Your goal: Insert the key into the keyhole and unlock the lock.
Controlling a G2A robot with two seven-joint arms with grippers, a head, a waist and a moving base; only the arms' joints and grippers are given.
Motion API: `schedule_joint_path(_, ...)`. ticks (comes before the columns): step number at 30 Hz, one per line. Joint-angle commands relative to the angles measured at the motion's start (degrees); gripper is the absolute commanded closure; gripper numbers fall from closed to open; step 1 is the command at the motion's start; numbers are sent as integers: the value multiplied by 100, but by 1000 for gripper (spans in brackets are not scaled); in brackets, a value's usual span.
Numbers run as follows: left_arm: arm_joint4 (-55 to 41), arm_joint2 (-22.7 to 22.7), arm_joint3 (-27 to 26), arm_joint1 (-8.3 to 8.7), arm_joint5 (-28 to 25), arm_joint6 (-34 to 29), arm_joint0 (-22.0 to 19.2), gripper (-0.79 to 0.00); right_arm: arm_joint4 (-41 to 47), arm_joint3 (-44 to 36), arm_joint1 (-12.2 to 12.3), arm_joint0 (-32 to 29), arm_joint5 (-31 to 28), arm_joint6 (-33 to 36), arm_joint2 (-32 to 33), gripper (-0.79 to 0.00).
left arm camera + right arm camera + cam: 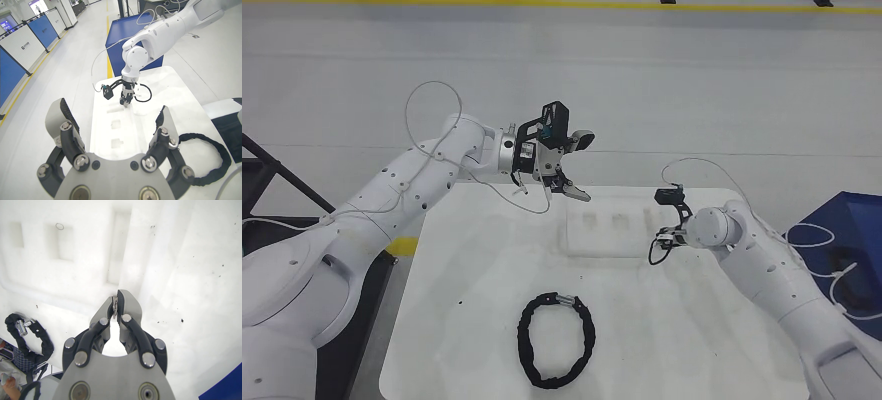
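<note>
Pinching the key (114,307) between its squeezed-together fingers, the right gripper (115,298) sits low over the white foam tray (85,275), right at the end of the long narrow slot. Only a bit of the key's metal peeks out between the pads, so I can't tell much about its shape. The left gripper (113,111) hangs in the air over the far side of the table (462,330), fingers spread wide. The chain lock (557,340) lies in a loop on the table, on the robot's side of the tray and well apart from both grippers. Its chrome lock body (21,328) is at the end of the loop nearest the tray.
</note>
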Motion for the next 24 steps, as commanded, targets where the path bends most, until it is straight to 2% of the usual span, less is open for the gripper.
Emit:
schedule_joint_path(1,0,0,0,0,0,0,0,-785,-60,-74,7,9,17,76,23,0)
schedule_joint_path(10,0,0,0,0,0,0,0,-785,-371,-842,178,-107,129,504,391,0)
schedule_joint_path(19,0,0,0,0,0,0,0,-785,-21,-1905,470,-582,-207,829,1246,0)
schedule_joint_path(24,0,0,0,0,0,0,0,-785,455,-2470,600,-887,-424,1050,1743,0)
